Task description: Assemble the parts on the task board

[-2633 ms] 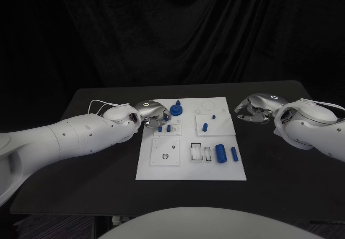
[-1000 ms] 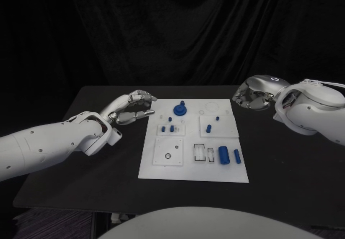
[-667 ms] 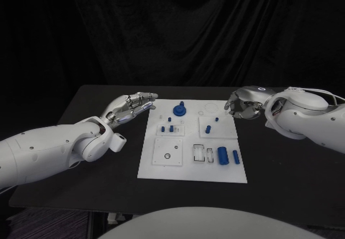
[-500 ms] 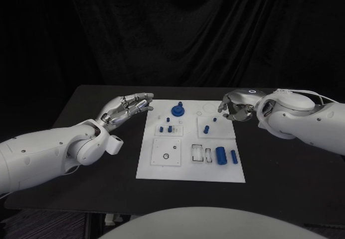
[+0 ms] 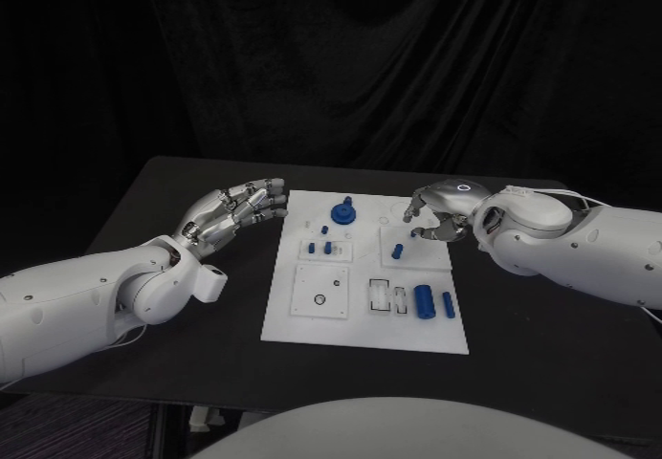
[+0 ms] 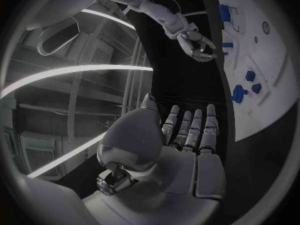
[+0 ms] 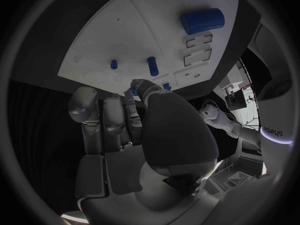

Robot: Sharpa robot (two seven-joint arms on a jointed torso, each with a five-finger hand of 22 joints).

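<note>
Head view: task board (image 5: 362, 337) lies mid counter (image 5: 552, 325). Blue parts on it: knobbed piece (image 5: 341, 211) standing at the far end, two short pegs (image 5: 319, 249) in the left-mid block, two pegs (image 5: 397, 251) in the right-mid block, large cylinder (image 5: 424, 299) and slim cylinder (image 5: 447, 304) lying near the front right. Left hand (image 5: 231, 212) hovers off the board's left edge, fingers apart and extended, holding nothing. Right hand (image 5: 437, 215) sits over the board's far right corner, fingers curled downward; can't tell if anything is pinched.

Left wrist view: left hand (image 6: 181, 150) flat, fingers straight, empty. Board (image 6: 265, 70) beyond the fingertips; right hand (image 6: 195, 44) visible at distance with fingers bent.

Right wrist view: right hand (image 7: 134, 135) fingers bunched toward the board (image 7: 119, 40); pegs (image 7: 152, 65) and large cylinder (image 7: 202, 20) beyond. Contents of the grip are hidden by the palm.

Risks (judgement): right hand comes down near a standing peg, so curled fingers could knock it over or out of its hole. Descending w/o a clear line to the target could also shove the board.

Vs 2.6 s ago: left hand has withdrawn from beside the knobbed piece to off-board and spread out; right hand has moved inward from the counter onto the board corner. Parts unchanged.
</note>
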